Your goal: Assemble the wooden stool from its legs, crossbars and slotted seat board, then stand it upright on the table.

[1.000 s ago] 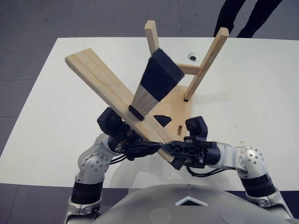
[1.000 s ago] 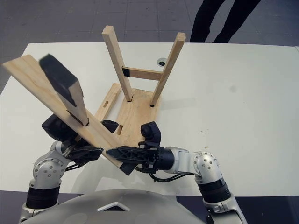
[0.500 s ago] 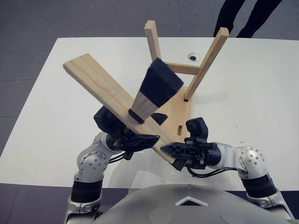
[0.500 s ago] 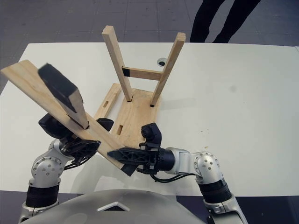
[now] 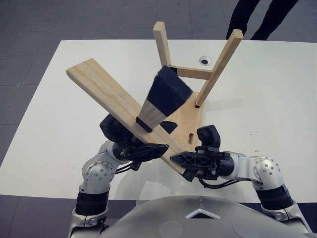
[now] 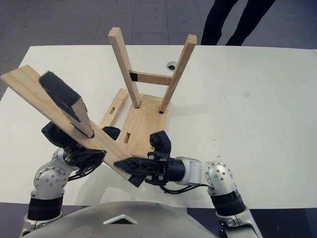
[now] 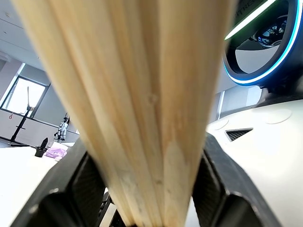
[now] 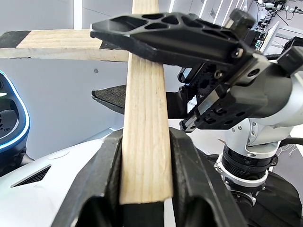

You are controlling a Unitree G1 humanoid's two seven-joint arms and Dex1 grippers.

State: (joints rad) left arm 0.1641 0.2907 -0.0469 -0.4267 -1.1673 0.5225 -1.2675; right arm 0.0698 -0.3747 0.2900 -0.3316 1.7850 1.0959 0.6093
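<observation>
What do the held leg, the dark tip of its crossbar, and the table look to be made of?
Held leg: pale bare wood, probably unfinished or only sanded; lengthwise grain shows in the wrist views.
Crossbar tip: matte black covering, paint or tape, cannot tell which; it ends in a sharp line against the wood.
Table: smooth white top, probably laminate; even colour, no grain.

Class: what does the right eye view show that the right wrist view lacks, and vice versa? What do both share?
Right eye view, not the wrist: the white table and the pale wooden slotted seat board carrying two upright legs. Right wrist view, not the eye: bright ceiling light strips. Shared: the left gripper and right gripper clamping the pale wooden leg piece.
</observation>
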